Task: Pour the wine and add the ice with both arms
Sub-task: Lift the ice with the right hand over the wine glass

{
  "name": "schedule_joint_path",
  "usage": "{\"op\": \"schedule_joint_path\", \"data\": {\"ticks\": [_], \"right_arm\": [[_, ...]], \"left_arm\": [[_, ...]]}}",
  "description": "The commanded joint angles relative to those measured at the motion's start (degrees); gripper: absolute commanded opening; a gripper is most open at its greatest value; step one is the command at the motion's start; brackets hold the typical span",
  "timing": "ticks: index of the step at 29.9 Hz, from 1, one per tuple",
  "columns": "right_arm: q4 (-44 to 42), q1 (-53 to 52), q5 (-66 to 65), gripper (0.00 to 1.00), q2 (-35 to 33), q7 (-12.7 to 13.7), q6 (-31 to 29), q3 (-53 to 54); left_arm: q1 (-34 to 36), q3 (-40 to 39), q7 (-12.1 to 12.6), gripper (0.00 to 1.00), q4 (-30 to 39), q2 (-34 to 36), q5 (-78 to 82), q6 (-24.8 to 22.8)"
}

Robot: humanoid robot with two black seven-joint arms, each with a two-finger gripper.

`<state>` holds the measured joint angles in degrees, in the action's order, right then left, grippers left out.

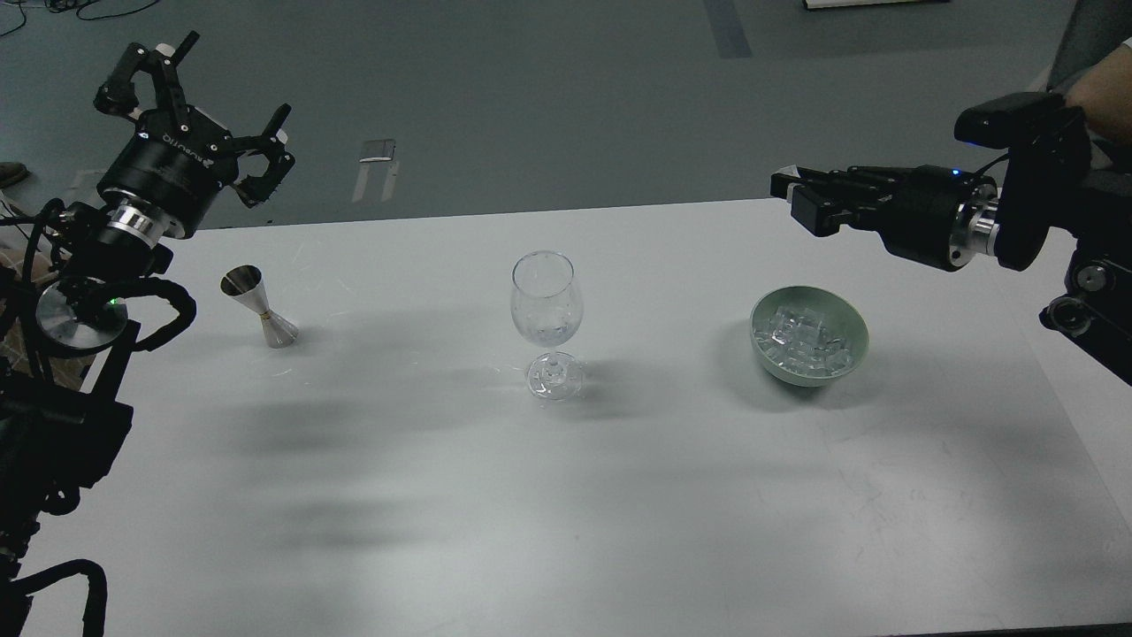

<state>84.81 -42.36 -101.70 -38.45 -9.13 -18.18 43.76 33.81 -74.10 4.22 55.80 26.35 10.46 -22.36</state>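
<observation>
Left gripper [208, 102] hangs spread wide, empty, measuring cup [258, 306] just below it — right gripper [783, 188] looks pinched together above the ice [806, 341] bowl [853, 354], wine glass [546, 320] sitting between both.

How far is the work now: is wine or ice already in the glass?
Nothing looks done yet: the wine glass seems empty, though clear liquid would be hard to see. The jigger stands upright on the table, and the ice lies in the green bowl. Nothing is in hand: left gripper open above the table's edge, right gripper empty. Pouring and icing remain.
</observation>
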Motion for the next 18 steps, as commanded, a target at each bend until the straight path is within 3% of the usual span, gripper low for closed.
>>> {"op": "schedule_joint_path", "data": {"ticks": [1,12,18], "right_arm": [[2.63,-0.79,-0.08,0.0,3.11,0.16,-0.1,0.01],[0.97,-6.51,-4.91,0.0,17.43,0.87,-0.1,-3.15],[-2.89,-6.68,-6.84,0.0,21.92,0.96,-0.1,-6.85]], "left_arm": [[0.03,0.0,0.0,0.98,0.01,0.36,0.0,-0.06],[-0.41,-1.31,-0.08,0.98,0.01,1.42,-0.09,-0.14],[-0.32,-1.58,0.0,0.98,0.01,1.77,-0.09,-0.32]]}}
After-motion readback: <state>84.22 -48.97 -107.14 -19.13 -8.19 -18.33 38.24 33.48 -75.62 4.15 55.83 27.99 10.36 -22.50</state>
